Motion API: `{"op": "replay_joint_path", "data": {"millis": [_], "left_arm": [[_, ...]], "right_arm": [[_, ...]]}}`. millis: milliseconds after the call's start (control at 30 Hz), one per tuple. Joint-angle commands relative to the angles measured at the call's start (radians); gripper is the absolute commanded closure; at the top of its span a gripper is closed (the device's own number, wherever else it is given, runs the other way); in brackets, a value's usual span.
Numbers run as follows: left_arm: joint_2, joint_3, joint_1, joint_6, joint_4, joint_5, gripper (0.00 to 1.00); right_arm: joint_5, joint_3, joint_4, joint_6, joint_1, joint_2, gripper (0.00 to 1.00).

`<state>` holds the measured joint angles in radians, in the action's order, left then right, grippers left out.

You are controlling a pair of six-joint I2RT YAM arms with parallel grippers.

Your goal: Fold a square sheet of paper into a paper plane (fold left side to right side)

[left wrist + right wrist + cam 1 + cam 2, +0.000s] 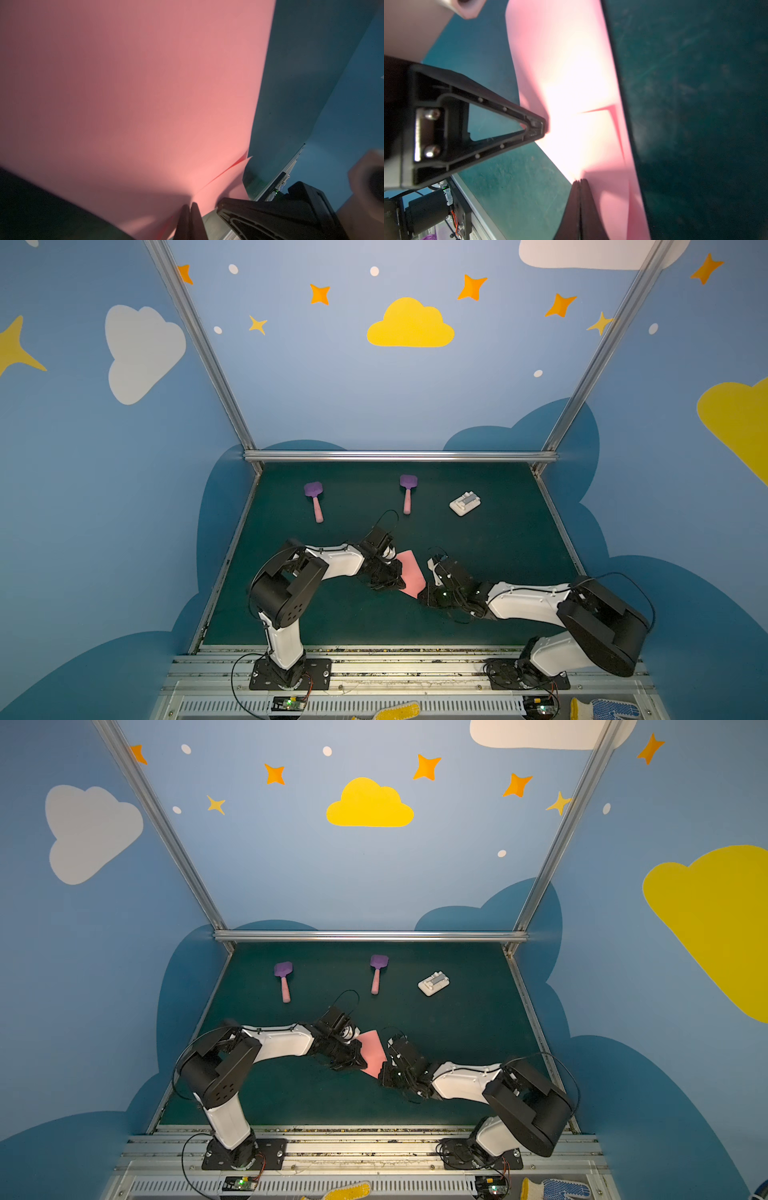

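The square sheet of paper (pixel 409 572) (pixel 371 1051) is salmon-pink and doubled over, standing off the green mat (pixel 498 556) between my two arms. My left gripper (pixel 400 574) (pixel 190 204) is shut, pinching one edge of the sheet (pixel 145 93); a crease runs out from its tips. My right gripper (pixel 424 592) (pixel 579 180) is shut on the same edge of the paper (pixel 571 72), closer to the front of the table. Each wrist view shows the other arm's black triangular finger (pixel 270 216) (pixel 488 128) touching the sheet. A paper plane is not in view.
Two purple spatulas with pink handles (pixel 315 499) (pixel 407 491) lie on the mat behind the arms. A small white plastic block (pixel 464 503) sits at the back right. An aluminium rail (pixel 399 455) and blue walls bound the mat. Gloves (pixel 395 711) lie below the front rail.
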<state>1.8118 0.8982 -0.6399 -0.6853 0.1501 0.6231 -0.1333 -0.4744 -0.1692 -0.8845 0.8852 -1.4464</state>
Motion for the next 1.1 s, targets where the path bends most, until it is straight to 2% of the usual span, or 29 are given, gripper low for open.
{"op": "replay_joint_path", "data": {"millis": [0,600,800,967,1067], "left_arm": [[0.066,-0.032,-0.020,0.020,0.068,-0.082,0.96],[0.064,-0.033,-0.014,0.020,0.069,-0.086,0.96],[0.065,-0.034,-0.013,0.019,0.068,-0.085,0.96],[0.061,-0.037,-0.013,0.015,0.066,-0.086,0.96],[0.062,-0.038,-0.013,0.013,0.064,-0.085,0.96]], "right_arm": [[0.044,0.060,0.119,-0.015,-0.010,0.014,1.00],[0.084,0.243,0.177,-0.101,-0.027,0.199,1.00],[0.105,0.279,0.276,-0.165,-0.029,0.321,1.00],[0.110,0.238,0.372,-0.167,-0.039,0.474,1.00],[0.084,0.184,0.371,-0.143,-0.041,0.503,1.00]]}}
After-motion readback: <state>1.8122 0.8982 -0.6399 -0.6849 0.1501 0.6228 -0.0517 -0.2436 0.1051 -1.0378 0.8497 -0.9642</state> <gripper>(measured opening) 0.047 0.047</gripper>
